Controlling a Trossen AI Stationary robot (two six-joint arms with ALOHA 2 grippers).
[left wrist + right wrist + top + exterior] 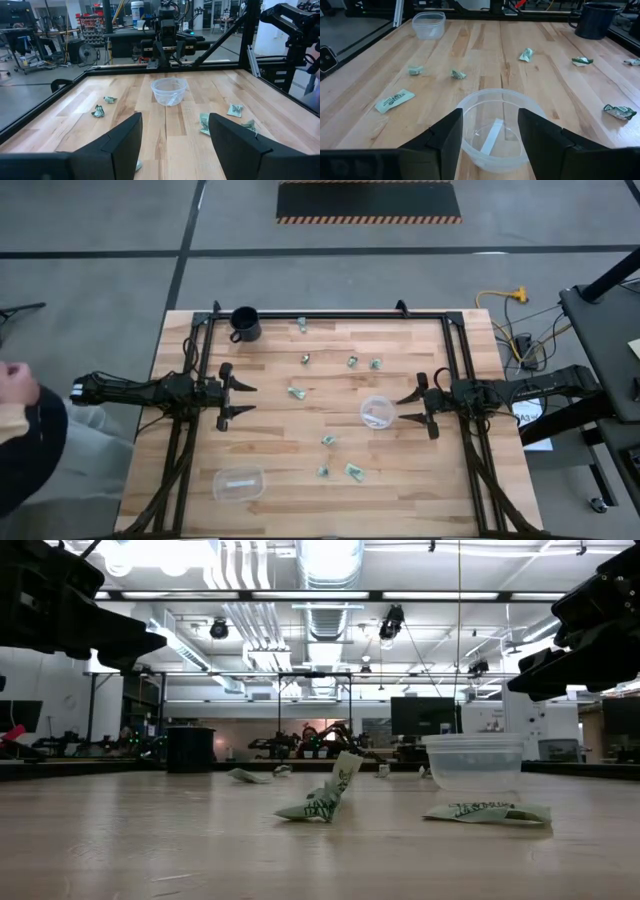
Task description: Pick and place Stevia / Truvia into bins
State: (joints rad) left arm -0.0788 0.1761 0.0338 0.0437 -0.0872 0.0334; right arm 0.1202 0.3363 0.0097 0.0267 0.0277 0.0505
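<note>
Several crumpled green-and-white packets lie scattered on the wooden table, among them one at mid-table (pixel 296 392) and one near the front (pixel 354 471) (pixel 394 100). The round clear bowl (pixel 377 412) (pixel 495 125) stands right of centre with a white strip (pixel 491 136) inside. The clear rectangular tub (pixel 238 483) sits at the near left with something pale in it. My right gripper (pixel 416 408) (pixel 490 145) is open, just right of the bowl and above the table, touching nothing. My left gripper (pixel 240 400) (pixel 175 145) is open at the table's left side, facing the bowl (pixel 169 91).
A black mug (pixel 244 324) stands at the far left corner. A black frame (pixel 330 315) borders the table's far edge and sides. A person (pixel 20 430) stands off the left edge. A packet and the clear bowl lie between the two grippers at mid-table.
</note>
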